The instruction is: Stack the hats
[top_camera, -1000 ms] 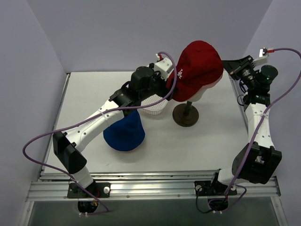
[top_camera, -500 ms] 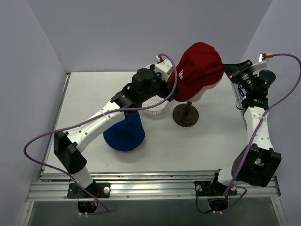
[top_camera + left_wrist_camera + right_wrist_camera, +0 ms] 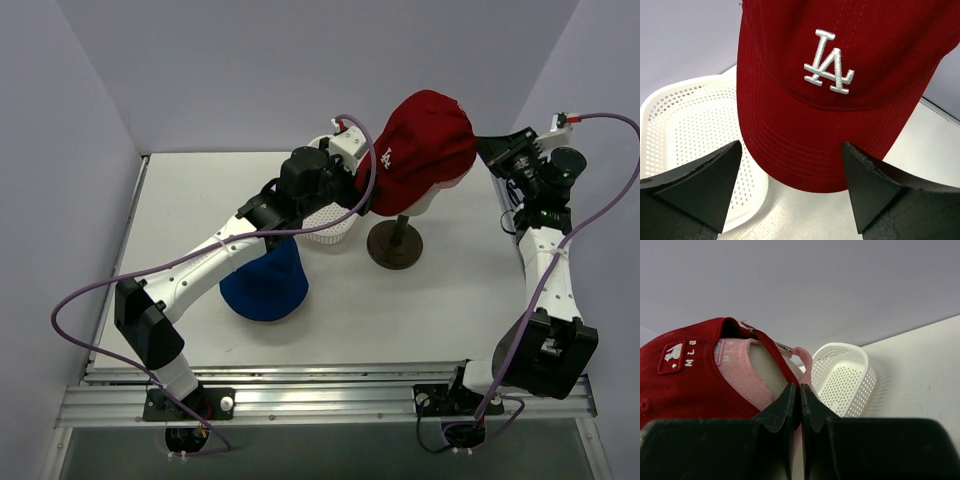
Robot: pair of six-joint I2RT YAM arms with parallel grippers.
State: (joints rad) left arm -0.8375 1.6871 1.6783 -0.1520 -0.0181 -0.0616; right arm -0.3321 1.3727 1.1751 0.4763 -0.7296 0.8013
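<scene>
A dark red cap [image 3: 428,135] with a white LA logo sits on top of a pale pink cap [image 3: 737,370] on the mannequin head. The royal-blue bucket hat [image 3: 266,285] lies on the table under my left forearm. My left gripper [image 3: 791,175] is open, and the red cap's [image 3: 840,75] brim lies just ahead of its fingertips; nothing is held. My right gripper [image 3: 800,390] is shut, with its tips right at the rear opening of the caps. The red cap's [image 3: 685,385] strap edge runs down to them. Whether any fabric is pinched does not show.
A white perforated basket [image 3: 325,226] stands behind my left wrist, next to the brown stand [image 3: 394,246] that carries the cream head [image 3: 767,365]. The basket [image 3: 685,125] lies left of the brim, and the basket [image 3: 842,375] also shows beyond the caps. Walls close in at back and sides.
My right gripper barely moved at the back of the caps, and the red cap stayed about where it was. The left arm barely moved.
</scene>
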